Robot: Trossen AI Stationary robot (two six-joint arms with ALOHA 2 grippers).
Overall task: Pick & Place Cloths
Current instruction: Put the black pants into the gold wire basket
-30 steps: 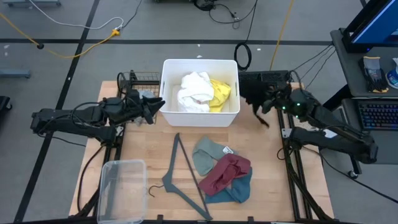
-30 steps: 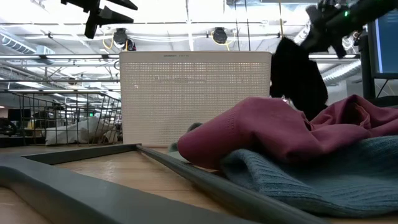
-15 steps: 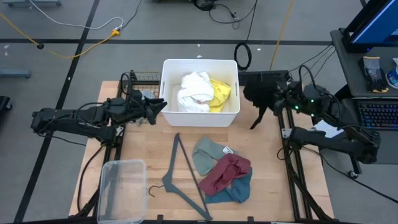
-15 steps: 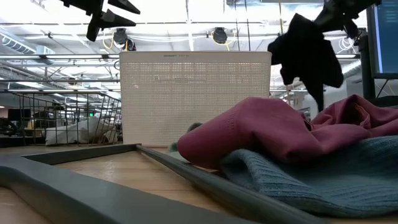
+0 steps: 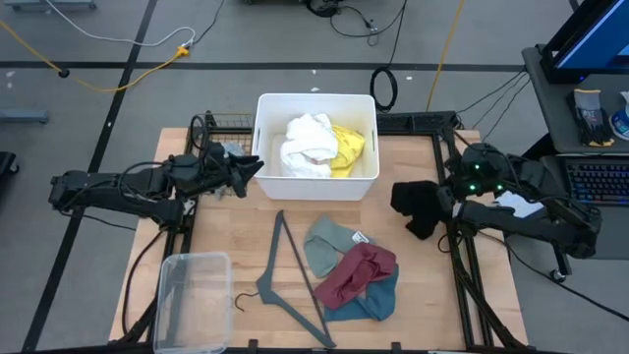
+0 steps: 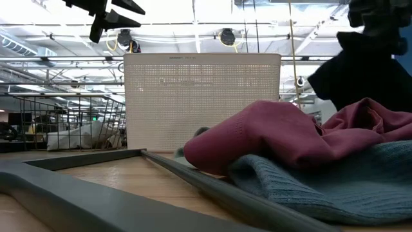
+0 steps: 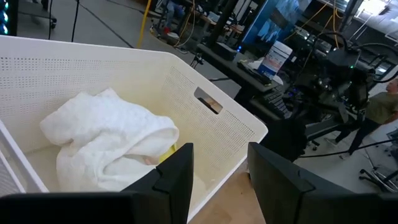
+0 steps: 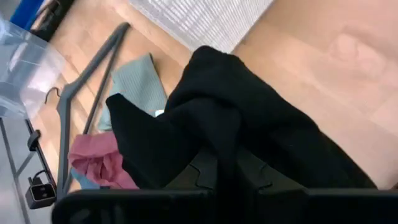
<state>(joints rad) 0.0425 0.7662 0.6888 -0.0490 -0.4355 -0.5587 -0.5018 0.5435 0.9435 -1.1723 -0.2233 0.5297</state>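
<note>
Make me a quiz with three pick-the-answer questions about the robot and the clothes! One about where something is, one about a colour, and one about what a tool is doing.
1. Where is the white cloth?
A. inside the white bin
B. on the grey hanger
C. in the clear tub

2. What colour is the cloth hanging from the right tool?
A. yellow
B. black
C. teal

3. What is the left tool doing?
A. squeezing the maroon cloth
B. lying flat on the table
C. hanging open and empty beside the bin

Answers:
1. A, since the high view shows the white cloth lying in the bin next to the yellow cloth.
2. B, since the black cloth droops from that tool near the table's right edge.
3. C, since its wrist view shows a gap between the fingers with nothing in it.
</note>
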